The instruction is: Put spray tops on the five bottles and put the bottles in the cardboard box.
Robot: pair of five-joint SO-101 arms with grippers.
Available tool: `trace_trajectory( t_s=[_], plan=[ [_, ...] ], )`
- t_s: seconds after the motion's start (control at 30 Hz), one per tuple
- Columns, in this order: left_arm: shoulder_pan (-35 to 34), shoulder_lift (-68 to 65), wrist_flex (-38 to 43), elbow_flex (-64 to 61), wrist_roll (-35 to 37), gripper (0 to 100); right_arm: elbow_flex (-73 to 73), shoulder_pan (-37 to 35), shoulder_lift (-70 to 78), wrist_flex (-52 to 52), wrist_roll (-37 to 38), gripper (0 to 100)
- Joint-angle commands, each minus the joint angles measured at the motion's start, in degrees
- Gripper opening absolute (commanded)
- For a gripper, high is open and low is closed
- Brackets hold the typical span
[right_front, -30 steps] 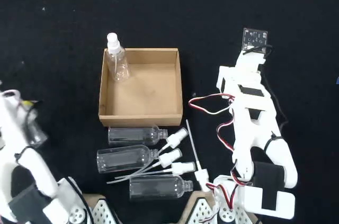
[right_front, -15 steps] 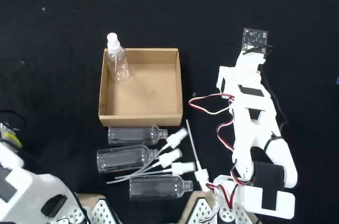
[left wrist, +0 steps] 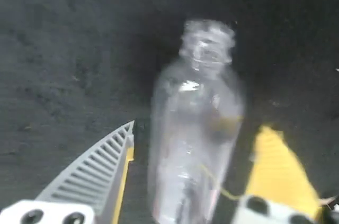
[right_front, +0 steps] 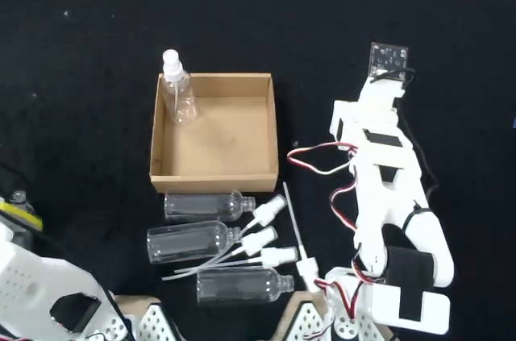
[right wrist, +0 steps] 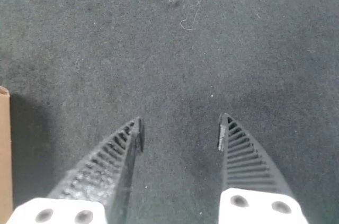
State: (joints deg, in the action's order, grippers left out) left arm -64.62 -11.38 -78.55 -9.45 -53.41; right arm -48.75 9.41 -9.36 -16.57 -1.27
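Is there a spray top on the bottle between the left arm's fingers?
No, the bottle between the left arm's fingers ends in a bare threaded neck with nothing on it.

A black table [right_front: 81,51] seen from above. Your cardboard box [right_front: 214,184] sits at centre, with one capped bottle [right_front: 177,91] upright in its far left corner. Just in front lie three open bottles [right_front: 201,205] on their sides, four loose spray tops [right_front: 260,238] by their necks. Your right arm [right_front: 387,188] stands right of the box. Your left arm [right_front: 40,293], low at the near left, shows the neck of a fifth bottle [right_front: 18,197] at its tip.
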Motion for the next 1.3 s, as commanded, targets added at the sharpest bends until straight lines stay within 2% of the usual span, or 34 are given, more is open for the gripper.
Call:
trace_trajectory(
  t_s=[0.0, 0.17, 0.27, 0.43, 0.6, 0.8, 0.97, 1.17, 1.27],
  plan=[
    [-0.22, 0.62, -0.70, 7.25, -0.53, 37, 0.31, -1.05, 0.04, 1.32, 0.00, 21.1],
    [-0.04, 0.62, -0.79, 9.19, -0.53, 37, 0.31, -1.14, 0.04, 1.41, 0.00, 21.1],
    [-0.04, 0.62, -4.31, 9.54, -0.62, 37, 0.40, -1.14, 0.04, 1.41, 0.00, 21.1],
    [4.26, 1.58, -12.84, 9.71, -0.62, 37, 0.40, -1.14, 0.04, 1.41, 0.00, 21.1],
    [7.69, 2.81, -13.19, 9.10, -0.62, 37, 0.31, -1.05, 0.04, 1.41, 0.00, 21.1],
    [7.08, 4.04, -8.18, 6.11, -0.62, 34, 0.40, -1.05, 0.04, 1.41, 0.00, 21.1],
    [7.08, 14.15, -7.82, -2.24, -2.81, 33, 0.57, -1.14, 0.04, 1.41, 0.00, 21.1],
    [8.92, 27.43, 6.15, -18.24, -3.25, 33, 0.40, -1.14, 0.04, 1.41, 0.00, 21.1],
    [10.42, 26.81, 7.91, -20.97, -0.44, 33, 0.40, -1.14, 0.04, 1.41, 0.00, 21.1]
  ],
)
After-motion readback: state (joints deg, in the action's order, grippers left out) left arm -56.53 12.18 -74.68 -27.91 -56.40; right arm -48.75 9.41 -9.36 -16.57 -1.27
